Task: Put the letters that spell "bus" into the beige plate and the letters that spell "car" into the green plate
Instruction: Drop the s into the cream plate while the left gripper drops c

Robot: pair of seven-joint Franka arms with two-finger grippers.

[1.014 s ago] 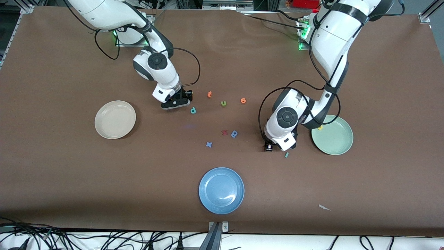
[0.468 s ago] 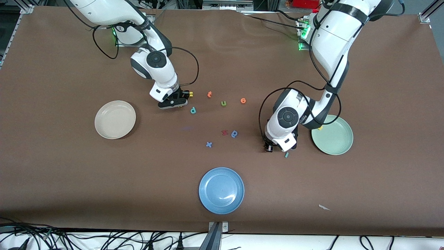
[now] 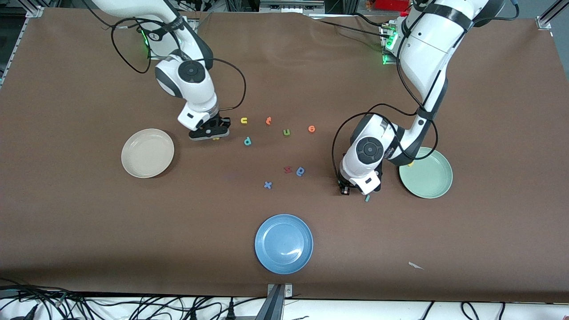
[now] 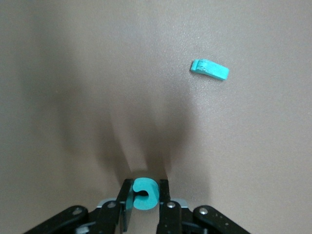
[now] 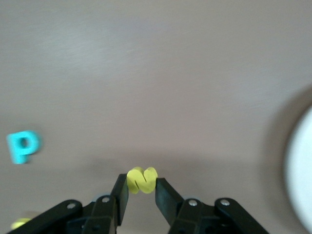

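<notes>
Robotics lab: brown-covered table (image 3: pixel 89 231), aluminium framing (image 3: pixel 284 5), loose cables (image 3: pixel 133 306) along its edge.

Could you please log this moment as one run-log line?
right end effector: shut on yellow "s", near beige plate | left end effector: shut on teal "c", beside green plate

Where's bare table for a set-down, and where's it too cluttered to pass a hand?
Free: the stretch between the round cream-beige plate and the round blue plate, and the stretch from the blue plate toward the pale green plate, apart from a small white scrap. Crowded: mid-table, the small foam letters from the yellow u to the blue x.
</notes>
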